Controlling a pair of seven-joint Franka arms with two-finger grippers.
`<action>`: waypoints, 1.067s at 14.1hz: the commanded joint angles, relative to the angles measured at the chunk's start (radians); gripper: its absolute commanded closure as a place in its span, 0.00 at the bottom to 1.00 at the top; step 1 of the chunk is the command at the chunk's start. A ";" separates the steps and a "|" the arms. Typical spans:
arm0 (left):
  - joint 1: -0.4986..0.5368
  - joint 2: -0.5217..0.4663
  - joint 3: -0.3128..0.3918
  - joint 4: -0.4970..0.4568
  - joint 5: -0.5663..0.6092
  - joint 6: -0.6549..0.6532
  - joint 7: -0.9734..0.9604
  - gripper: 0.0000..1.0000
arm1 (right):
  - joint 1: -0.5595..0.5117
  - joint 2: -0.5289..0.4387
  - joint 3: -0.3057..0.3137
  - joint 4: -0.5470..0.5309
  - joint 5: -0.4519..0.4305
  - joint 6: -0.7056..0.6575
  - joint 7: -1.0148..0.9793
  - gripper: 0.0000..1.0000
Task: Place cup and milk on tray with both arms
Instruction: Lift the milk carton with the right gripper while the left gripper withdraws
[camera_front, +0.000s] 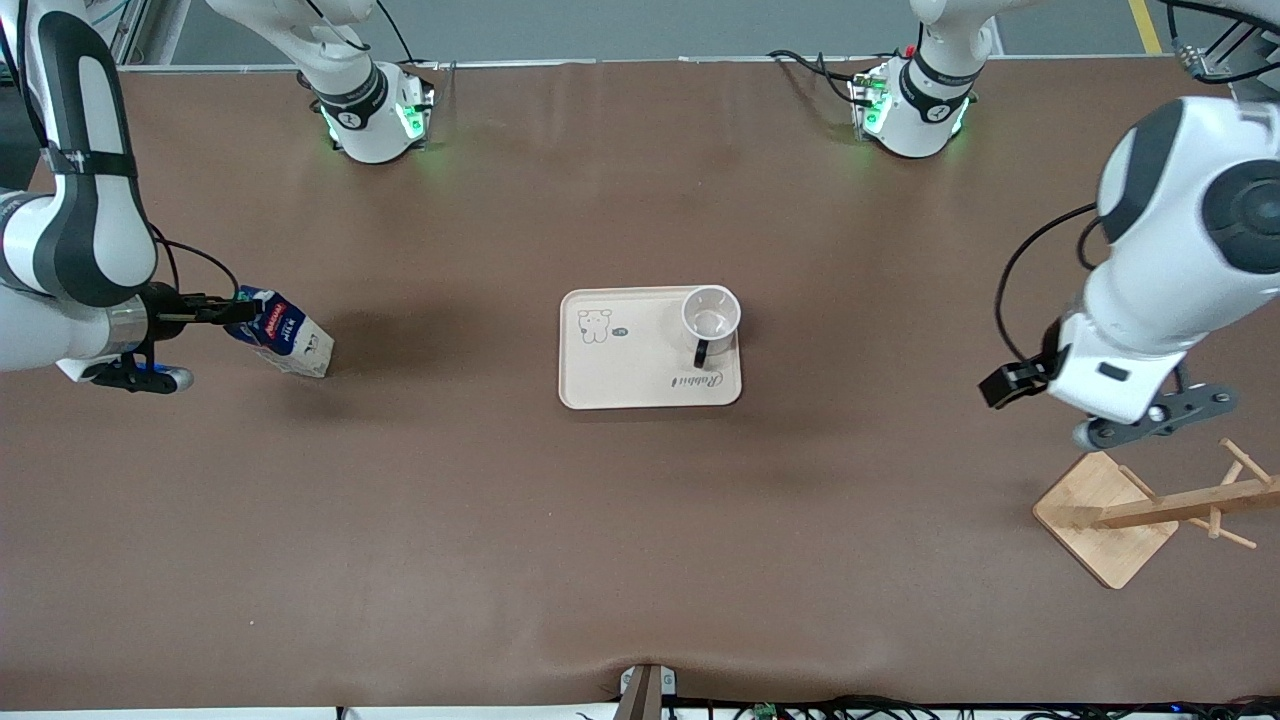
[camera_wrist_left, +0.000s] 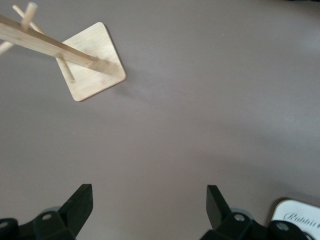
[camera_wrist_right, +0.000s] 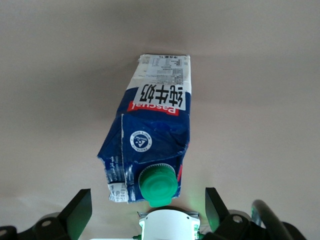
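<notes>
Brown bench (camera_front: 640, 560): front view; matte, smooth cloth-like cover, one small pucker at the edge nearest the camera; broad bare stretches all round the tray.
Tray (camera_front: 620, 370): flat, cream, rectangular with rounded corners; mid-bench, well apart from every edge.
Cup (camera_front: 711, 315): white, round mouth up, black handle; it stands on the tray, at the corner toward the left arm's end and farther from the camera.
Milk (camera_front: 285, 340): gable-top carton, dark blue above, pale below; it stands on the bench toward the right arm's end, well apart from the tray.
Right gripper (camera_front: 235, 310): at the carton's top.
Left gripper (camera_front: 1005, 385): over bare bench between tray and rack.
Rack (camera_front: 1105, 515): pale wood, square base, pegged post; near the left arm's end, nearer the camera than the tray.
Left wrist view, left gripper (camera_wrist_left: 148, 192): jaws wide, nothing between them; only bench beneath.
Left wrist view, surroundings: wood grain of the rack base (camera_wrist_left: 95, 62) shows; a tray corner (camera_wrist_left: 300, 217) with cursive lettering peeks in at the frame's edge.
Right wrist view, milk (camera_wrist_right: 155, 135): creased blue card, red label band and ribbed green cap (camera_wrist_right: 157, 185), detail the front view lacks.
Right wrist view, right gripper (camera_wrist_right: 147, 196): jaws wide, one either side of the carton top, a gap at each.
</notes>
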 joint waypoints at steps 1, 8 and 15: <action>0.039 -0.047 -0.005 0.007 -0.032 -0.051 0.097 0.00 | 0.006 -0.054 0.000 -0.091 0.017 0.071 0.019 0.00; -0.200 -0.171 0.423 0.003 -0.268 -0.126 0.324 0.00 | 0.012 -0.123 0.000 -0.248 0.017 0.250 0.017 0.31; -0.246 -0.366 0.551 -0.176 -0.320 -0.134 0.521 0.00 | 0.063 -0.125 0.000 -0.167 0.015 0.143 0.019 1.00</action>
